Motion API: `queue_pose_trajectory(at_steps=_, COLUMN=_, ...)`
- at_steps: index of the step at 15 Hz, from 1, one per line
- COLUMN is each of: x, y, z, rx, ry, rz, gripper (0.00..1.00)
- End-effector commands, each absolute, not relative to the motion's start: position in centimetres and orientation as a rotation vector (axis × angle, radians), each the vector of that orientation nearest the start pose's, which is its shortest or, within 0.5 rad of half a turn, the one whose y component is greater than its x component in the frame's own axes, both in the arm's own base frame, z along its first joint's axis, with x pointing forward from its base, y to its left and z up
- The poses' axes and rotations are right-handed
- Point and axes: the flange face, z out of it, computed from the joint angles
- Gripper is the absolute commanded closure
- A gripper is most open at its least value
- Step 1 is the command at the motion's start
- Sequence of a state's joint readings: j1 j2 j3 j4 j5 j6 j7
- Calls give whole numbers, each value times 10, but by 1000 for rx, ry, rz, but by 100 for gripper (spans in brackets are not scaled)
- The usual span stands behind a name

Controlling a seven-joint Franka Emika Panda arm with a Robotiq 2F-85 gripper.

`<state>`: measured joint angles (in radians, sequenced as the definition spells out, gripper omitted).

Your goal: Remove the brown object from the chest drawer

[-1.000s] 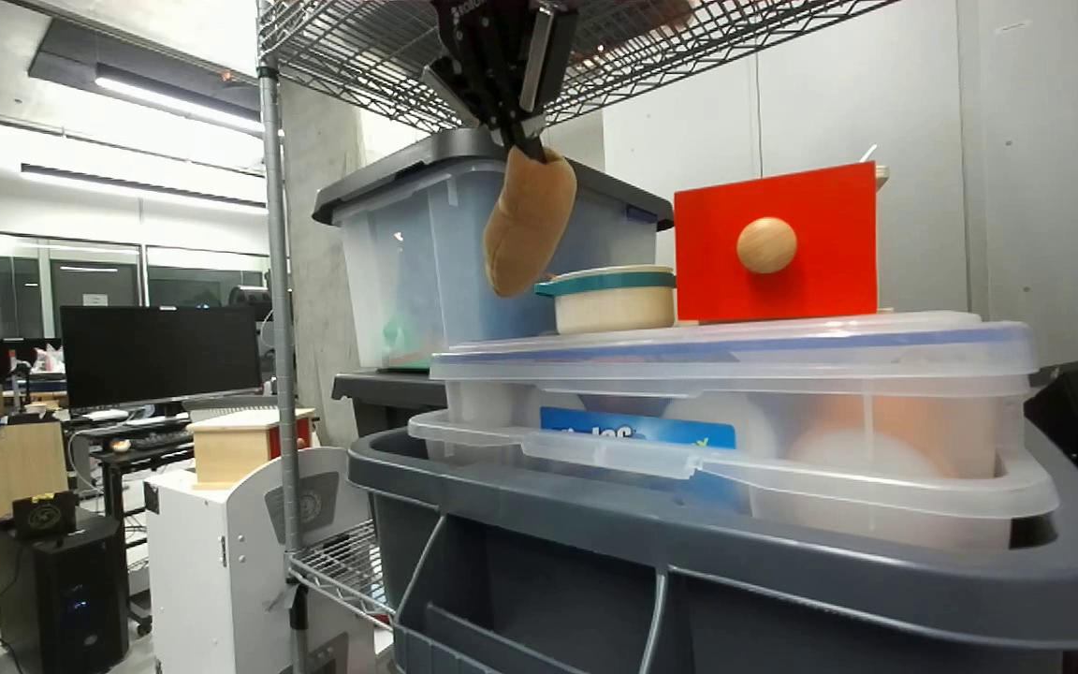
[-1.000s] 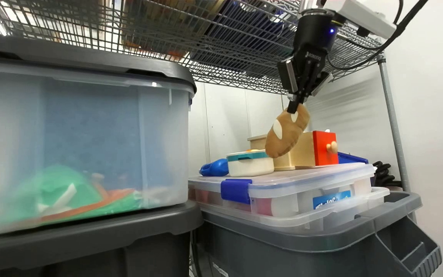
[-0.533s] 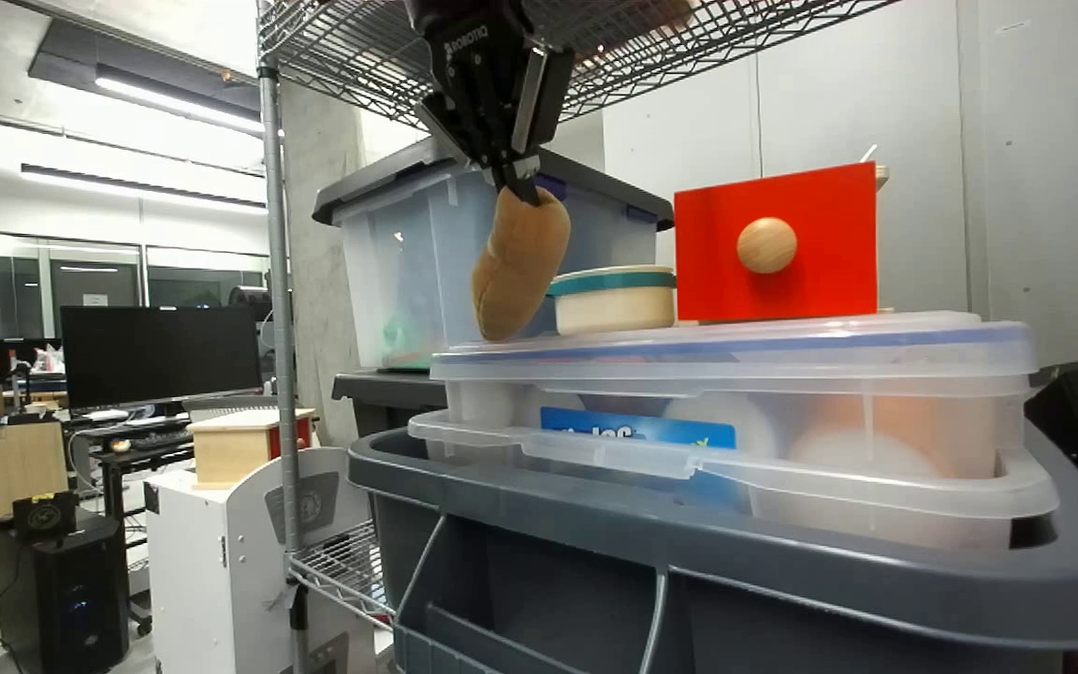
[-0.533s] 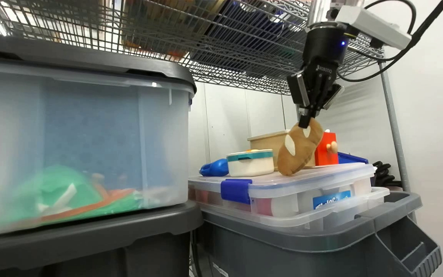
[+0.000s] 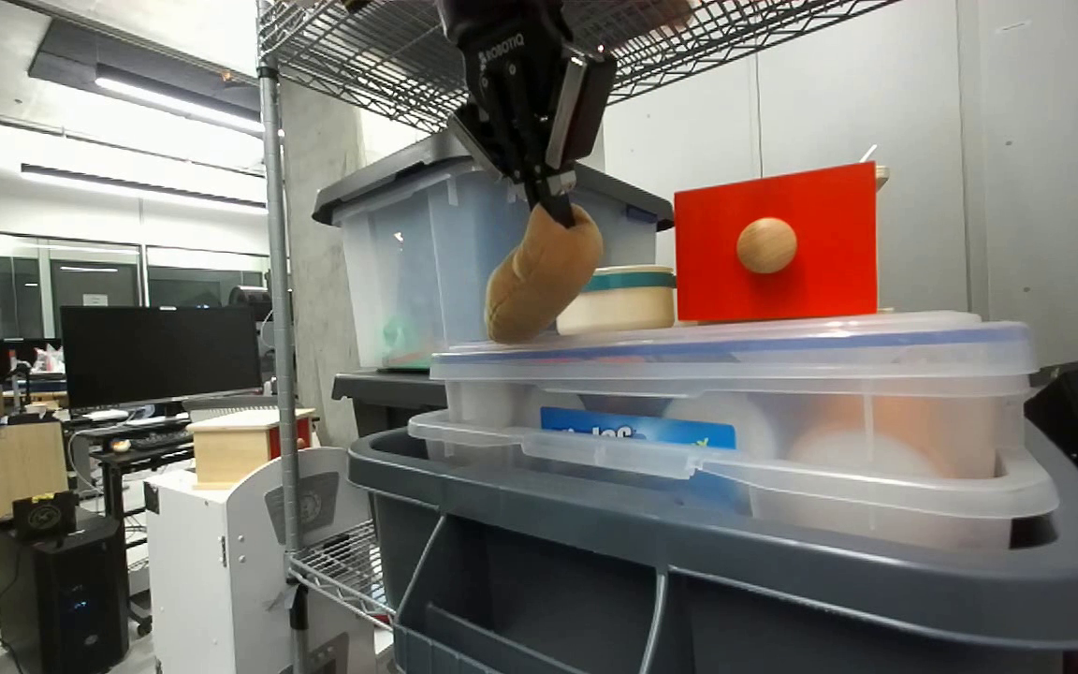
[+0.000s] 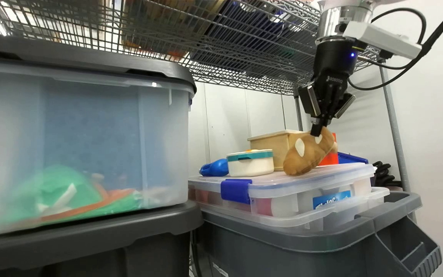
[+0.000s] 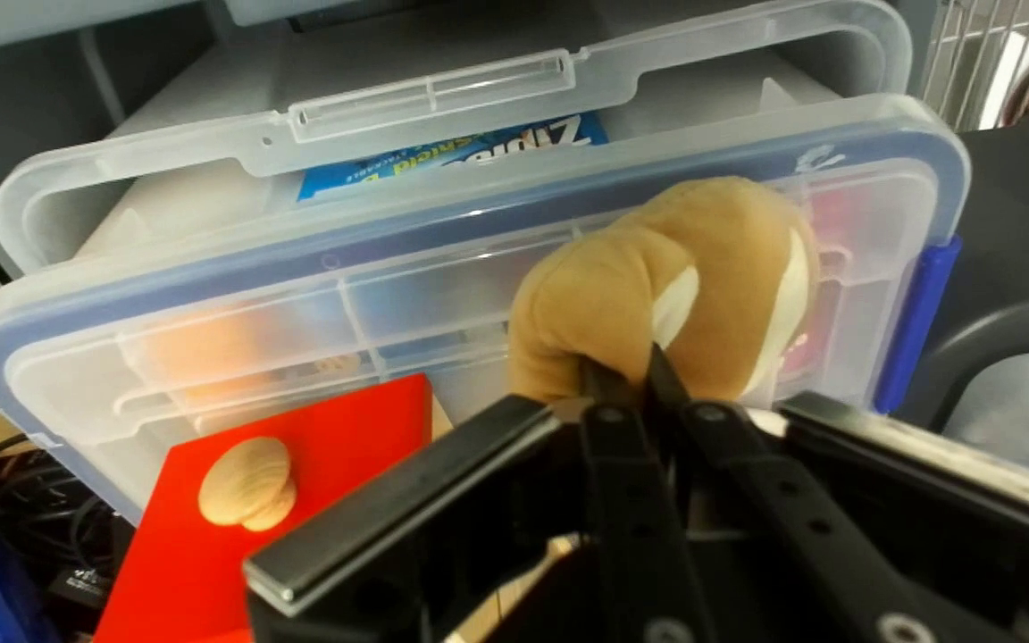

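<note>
Bread roll [image 5: 541, 279] is outside the chest drawer [image 5: 824, 262] in an exterior view, hanging at a slant from the gripper [image 5: 551, 208], which pinches its upper end. The lower end is down by the lid [image 5: 876, 342] of a clear plastic box [image 5: 502, 402]; whether they touch, I cannot tell. Inside that box, white shapes [image 5: 756, 423] and an orange shape [image 5: 913, 421] blur through the wall, and a blue label [image 5: 637, 427] shows at its front. The box sits at the top of a gray bin [image 5: 548, 505]. A round tub [image 5: 625, 309] stands on the lid, partly hidden behind the roll.

In an exterior view, a large tub [image 6: 94, 123] holds a green thing [image 6: 64, 177] and an orange strip [image 6: 90, 205], both hazy. The roll covers part of the wooden chest [image 6: 273, 143] and of the drawer's red front.

In the wrist view, the fingers [image 7: 668, 386] squeeze the roll into a fold above the clear box, where the orange shape and a pink patch [image 7: 839, 214] show through the lid. The inside of the drawer is hidden.
</note>
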<state>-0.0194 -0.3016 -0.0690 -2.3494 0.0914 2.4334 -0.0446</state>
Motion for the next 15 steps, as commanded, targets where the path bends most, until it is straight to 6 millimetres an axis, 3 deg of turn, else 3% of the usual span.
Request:
queue_pose_trajectory(at_steps=1, x=504, y=-59, z=490, rx=-3005, ry=234, rz=-611, gripper=98)
queue_pose_trajectory(at_steps=5, x=523, y=-60, z=483, rx=-3010, ry=210, rz=-609, gripper=98)
queue_pose_trajectory(at_steps=10, x=532, y=-58, z=480, rx=-3016, ry=171, rz=-599, gripper=98)
queue_pose_trajectory(at_steps=11, x=532, y=-58, z=482, rx=-3016, ry=167, rz=-599, gripper=68)
queue_pose_trajectory(at_steps=12, x=533, y=-57, z=483, rx=-3018, ry=168, rz=-603, gripper=66)
queue_pose_trajectory(at_steps=15, x=535, y=-57, z=486, rx=-3021, ry=168, rz=-613, gripper=45)
